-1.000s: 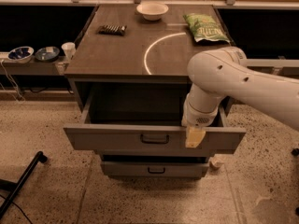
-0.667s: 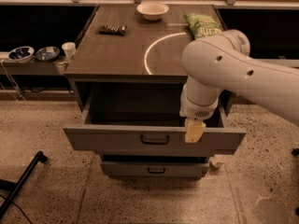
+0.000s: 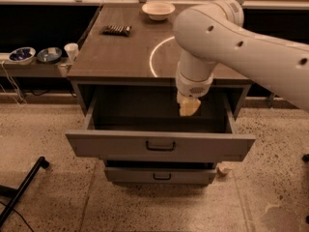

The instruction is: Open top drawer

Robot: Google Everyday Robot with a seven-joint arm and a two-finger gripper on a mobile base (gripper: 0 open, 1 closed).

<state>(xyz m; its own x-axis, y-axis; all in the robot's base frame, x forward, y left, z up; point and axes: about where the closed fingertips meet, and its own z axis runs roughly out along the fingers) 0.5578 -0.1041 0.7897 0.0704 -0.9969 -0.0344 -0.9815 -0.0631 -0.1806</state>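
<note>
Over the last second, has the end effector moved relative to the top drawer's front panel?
Yes. The end effector has moved up and away from the front of the top drawer, back toward the tabletop edge.

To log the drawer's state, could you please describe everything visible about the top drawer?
The top drawer is grey and wood-looking, with a wide, tall front and a small dark loop handle at centre. It stands pulled well out of the cabinet, level, its deep box dark inside. The gripper hangs over the open box, right of centre, away from the handle.
</note>
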